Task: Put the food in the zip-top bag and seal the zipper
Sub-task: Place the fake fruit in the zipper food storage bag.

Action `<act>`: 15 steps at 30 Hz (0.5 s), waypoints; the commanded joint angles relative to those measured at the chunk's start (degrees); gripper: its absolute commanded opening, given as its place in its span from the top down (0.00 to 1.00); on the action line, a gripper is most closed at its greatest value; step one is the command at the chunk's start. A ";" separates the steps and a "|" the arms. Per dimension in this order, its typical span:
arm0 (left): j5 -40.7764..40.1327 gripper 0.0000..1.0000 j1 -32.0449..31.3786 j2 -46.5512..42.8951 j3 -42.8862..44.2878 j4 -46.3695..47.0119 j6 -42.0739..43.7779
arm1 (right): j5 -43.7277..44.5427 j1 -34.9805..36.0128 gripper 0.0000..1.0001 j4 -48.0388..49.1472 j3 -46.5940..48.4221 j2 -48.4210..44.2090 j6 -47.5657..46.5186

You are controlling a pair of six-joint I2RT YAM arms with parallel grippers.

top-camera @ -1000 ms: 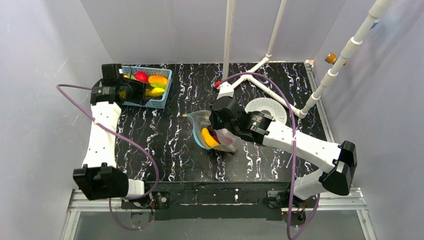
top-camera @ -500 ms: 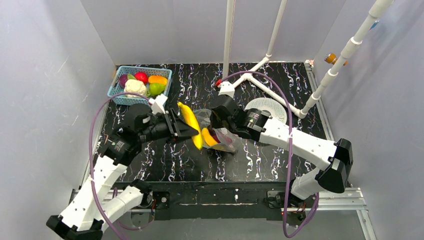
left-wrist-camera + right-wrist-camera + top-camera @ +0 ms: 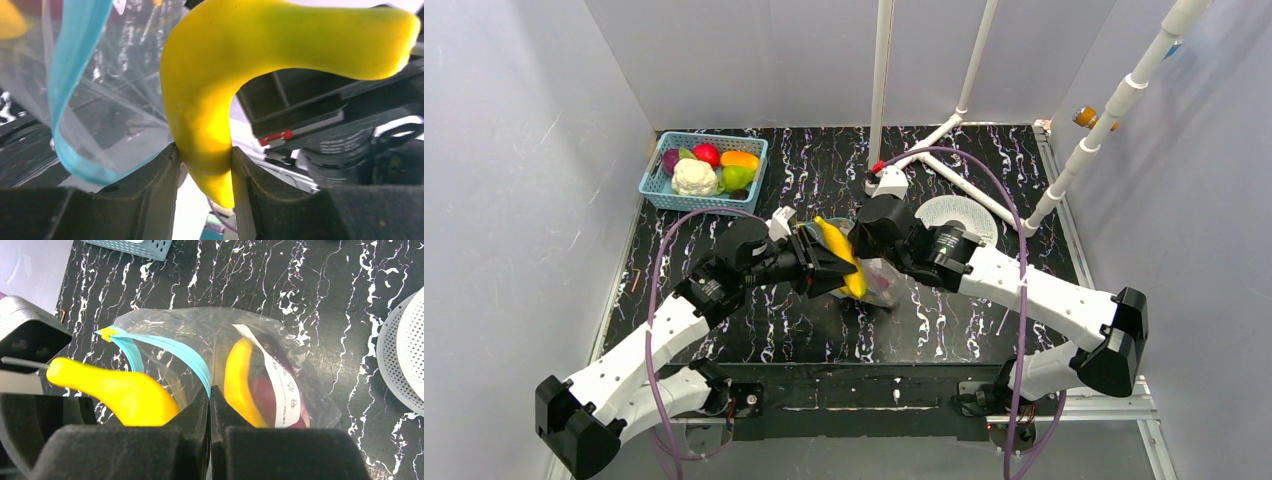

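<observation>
Left gripper [image 3: 202, 162] clamps a smooth, curved yellow banana [image 3: 225, 60] between its fingers; right gripper [image 3: 210, 395] pinches the thin teal zipper [image 3: 175, 349] of the crinkly zip-top bag [image 3: 175, 322].

two bananas [image 3: 837, 251], one bag [image 3: 165, 324], one basket [image 3: 704, 204]

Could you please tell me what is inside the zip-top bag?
A yellow banana and a dark red-purple piece show inside the zip-top bag; their lower ends are hidden behind the right gripper.
</observation>
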 commanded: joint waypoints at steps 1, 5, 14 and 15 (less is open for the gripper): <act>-1.15 0.94 -0.24 -0.97 -4.18 10.80 -11.05 | -1.07 0.35 0.99 5.96 -1.44 -3.10 -1.42; -3.86 0.92 -0.25 -1.17 -7.15 12.98 -15.17 | -1.76 0.55 0.99 6.02 -2.36 -4.11 -1.41; -7.67 0.67 -0.25 -1.14 -6.55 8.11 -14.64 | -2.43 0.63 0.99 7.70 -3.65 -5.48 -2.46; -8.00 0.61 -0.22 -1.25 -6.44 7.84 -14.38 | -2.79 0.64 0.99 7.53 -3.51 -5.66 -2.42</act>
